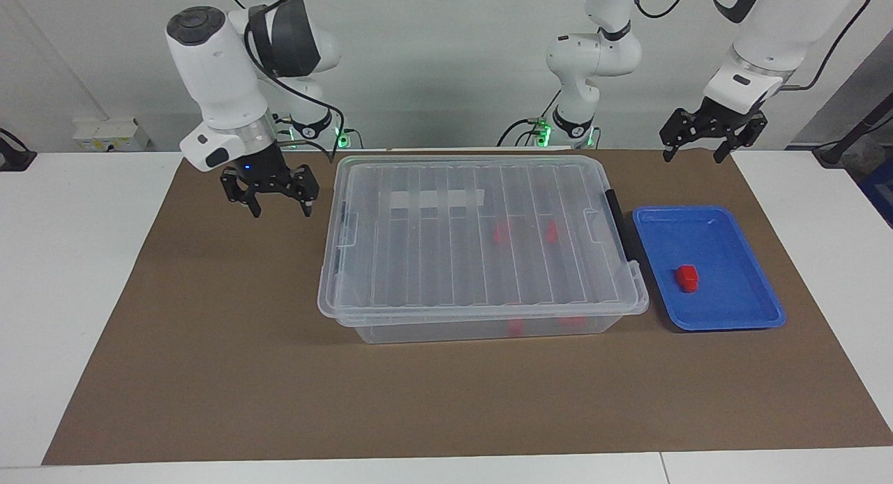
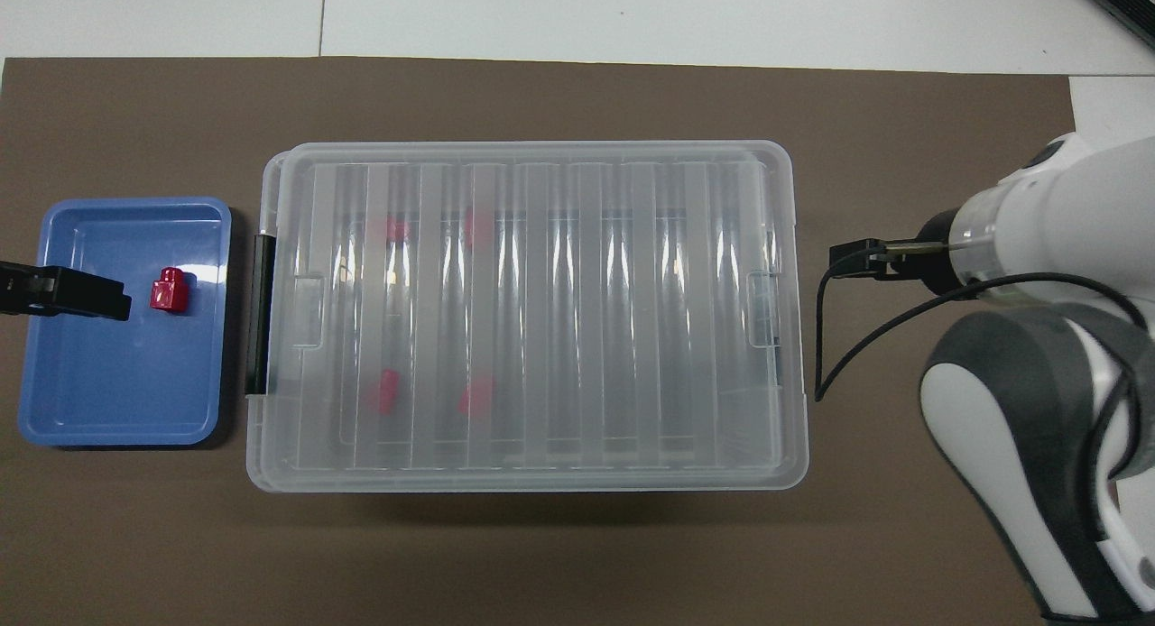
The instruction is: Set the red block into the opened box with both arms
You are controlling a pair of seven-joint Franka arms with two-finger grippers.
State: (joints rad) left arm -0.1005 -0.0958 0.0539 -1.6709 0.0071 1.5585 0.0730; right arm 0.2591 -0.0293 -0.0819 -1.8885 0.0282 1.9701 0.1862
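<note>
A white counter (image 1: 84, 261) carries a brown mat (image 1: 230, 372). On the mat sit the lidded box (image 1: 474, 240) and, beside it, a blue tray (image 1: 739, 309).

You see both views bright and evenly lit, with soft light that seems to come from above. The box (image 1: 481, 243) throws only a thin, soft shadow on the brown mat (image 1: 209, 372) at its edge nearer the robots. In the overhead view you find white glare on the ribs of the lid (image 2: 532, 310), which makes the red shapes under it pale and blurred. A small reflection shines on the blue tray (image 2: 108, 382) near the red block (image 2: 169, 290). The big white arm (image 2: 1038, 409) close to that camera looks slightly soft. Both pictures are otherwise sharp.
</note>
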